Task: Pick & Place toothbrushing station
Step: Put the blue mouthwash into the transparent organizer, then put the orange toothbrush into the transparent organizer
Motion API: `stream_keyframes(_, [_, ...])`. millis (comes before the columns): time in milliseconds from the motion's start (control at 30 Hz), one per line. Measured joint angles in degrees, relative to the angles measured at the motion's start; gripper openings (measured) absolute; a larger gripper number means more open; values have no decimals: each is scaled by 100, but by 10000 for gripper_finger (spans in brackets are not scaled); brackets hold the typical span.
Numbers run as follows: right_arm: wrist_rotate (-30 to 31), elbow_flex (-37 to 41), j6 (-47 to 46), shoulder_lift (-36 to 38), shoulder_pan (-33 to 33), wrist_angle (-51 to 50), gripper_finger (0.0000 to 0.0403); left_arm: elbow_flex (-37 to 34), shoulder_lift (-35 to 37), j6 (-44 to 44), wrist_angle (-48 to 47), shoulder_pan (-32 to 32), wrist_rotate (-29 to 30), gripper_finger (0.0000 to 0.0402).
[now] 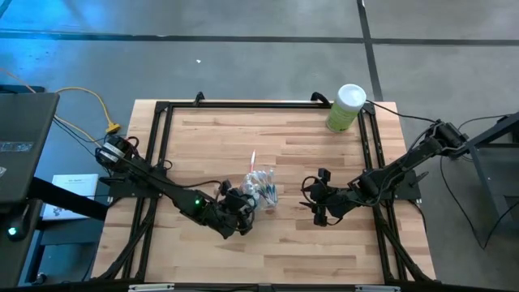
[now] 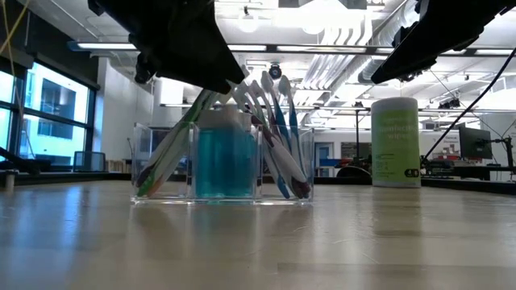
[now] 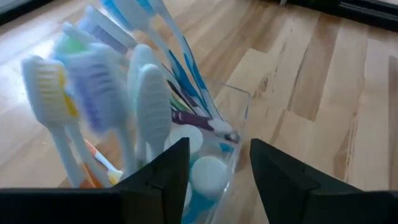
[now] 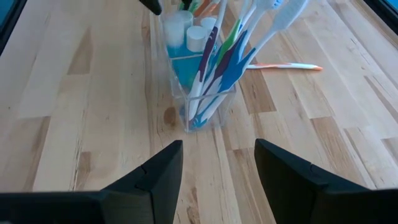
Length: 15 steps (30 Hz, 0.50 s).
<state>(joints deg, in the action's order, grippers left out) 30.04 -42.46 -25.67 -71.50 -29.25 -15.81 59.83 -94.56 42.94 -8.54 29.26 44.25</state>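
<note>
I see the small clear plastic holder [image 1: 261, 193], packed with pastel toothbrushes [image 3: 149, 106] and white-capped blue tubes [image 3: 208, 174], standing upright mid-table on the pale wooden tabletop [image 1: 284, 138]. My left gripper [image 1: 242, 212] sits right at the holder's near side, fingers [image 3: 168, 171] parted with the holder's rim below them, gripping nothing. My right gripper [image 1: 318, 208] waits near, on the other side, fingers spread and empty. One orange-handled toothbrush [image 4: 283, 66] lies flat beyond the holder.

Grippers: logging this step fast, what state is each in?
Left gripper: open, at the holder, holding nothing.
Right gripper: open, empty, short of the holder.
</note>
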Motion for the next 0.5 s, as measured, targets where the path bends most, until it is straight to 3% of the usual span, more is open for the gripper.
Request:
stream_keyframes(267, [0,0,0,0,1,-2,191,0,0,-89,54,-1,-67,168])
stream_keyframes(500, [-2,2,39,56,-1,-108,191,2,161,-1652,1171,153,-62,170])
